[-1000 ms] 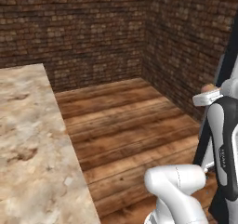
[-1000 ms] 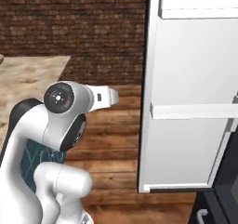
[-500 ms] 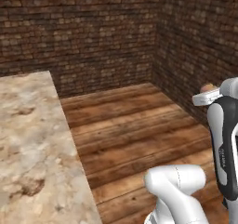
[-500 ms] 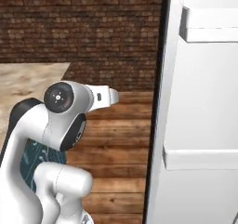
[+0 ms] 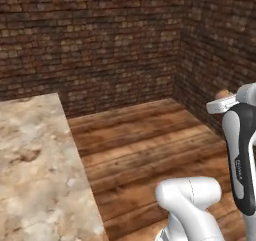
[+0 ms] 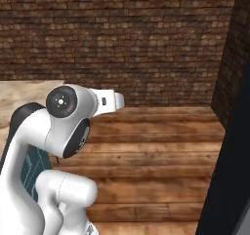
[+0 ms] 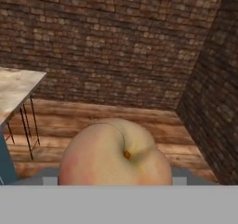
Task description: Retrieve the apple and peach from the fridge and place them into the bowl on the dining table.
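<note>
We see the white arm folded upright over its base, its gripper [image 7: 116, 183] clamped on the round orange-pink peach [image 7: 116, 155], which sits between the fingers close to the hand camera. The long mottled beige marble-topped dining table [image 5: 35, 170] lies left of the arm, on wooden plank flooring [image 5: 145, 145], with dark brick walls [image 5: 100, 40] beyond the table.

One peach [image 7: 114, 153] is showing, sitting large at the bottom centre of the hand view, its stem dimple facing the camera. One marble-topped surface [image 5: 35, 170] is lying along the left of the left base view, and its corner is appearing at the left edge of the hand view. Two brick walls are meeting in one corner, over one wooden floor [image 6: 156, 156].
</note>
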Available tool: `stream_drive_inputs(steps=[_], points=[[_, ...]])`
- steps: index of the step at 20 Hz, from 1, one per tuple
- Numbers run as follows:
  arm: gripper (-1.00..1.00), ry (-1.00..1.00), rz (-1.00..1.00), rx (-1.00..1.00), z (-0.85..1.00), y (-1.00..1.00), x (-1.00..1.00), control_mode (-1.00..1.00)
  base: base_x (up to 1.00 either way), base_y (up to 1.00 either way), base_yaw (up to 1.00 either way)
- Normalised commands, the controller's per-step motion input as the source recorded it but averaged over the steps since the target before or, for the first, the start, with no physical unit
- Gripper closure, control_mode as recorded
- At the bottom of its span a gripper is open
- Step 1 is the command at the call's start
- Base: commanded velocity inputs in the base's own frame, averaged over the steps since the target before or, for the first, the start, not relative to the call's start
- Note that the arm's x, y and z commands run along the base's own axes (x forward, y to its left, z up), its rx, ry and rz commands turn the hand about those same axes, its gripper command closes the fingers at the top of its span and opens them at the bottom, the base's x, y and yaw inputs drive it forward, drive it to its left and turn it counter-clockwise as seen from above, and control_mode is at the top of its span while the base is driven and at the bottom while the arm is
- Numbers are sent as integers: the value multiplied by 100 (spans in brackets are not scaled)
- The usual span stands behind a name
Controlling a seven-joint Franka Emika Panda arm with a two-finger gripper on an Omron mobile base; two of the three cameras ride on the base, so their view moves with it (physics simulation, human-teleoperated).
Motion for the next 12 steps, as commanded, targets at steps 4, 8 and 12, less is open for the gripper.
stream_drive_inputs(steps=[4, 8, 12], points=[[100, 0, 0, 0, 0, 0, 0, 100, 100, 0, 0], [100, 0, 0, 0, 0, 0, 0, 100, 100, -1, 0], [100, 0, 0, 0, 0, 0, 0, 100, 100, -17, 14]])
